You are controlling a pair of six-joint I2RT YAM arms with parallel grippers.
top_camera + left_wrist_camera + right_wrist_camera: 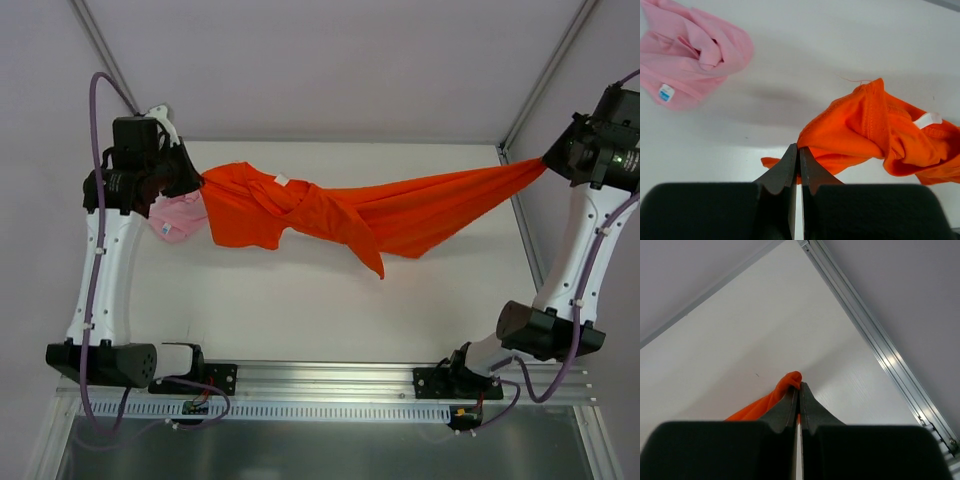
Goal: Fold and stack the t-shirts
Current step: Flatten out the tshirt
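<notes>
The orange-red t-shirt (340, 212) hangs stretched above the table between both arms, twisted and bunched in its middle. My left gripper (196, 180) is shut on its left end, and cloth bulges past the tips (865, 130). At the far right my right gripper (546, 162) is shut on the other end, where a small fold of orange-red t-shirt (790, 382) pokes out beside the tips. The pink t-shirt (180, 217) lies crumpled on the table under my left arm; in the left wrist view the pink t-shirt (690, 50) shows a small blue label.
The white table (330, 310) has a metal frame rail (875, 345) along its right edge and grey walls behind. Both arm bases sit on the rail (330, 385) at the near edge.
</notes>
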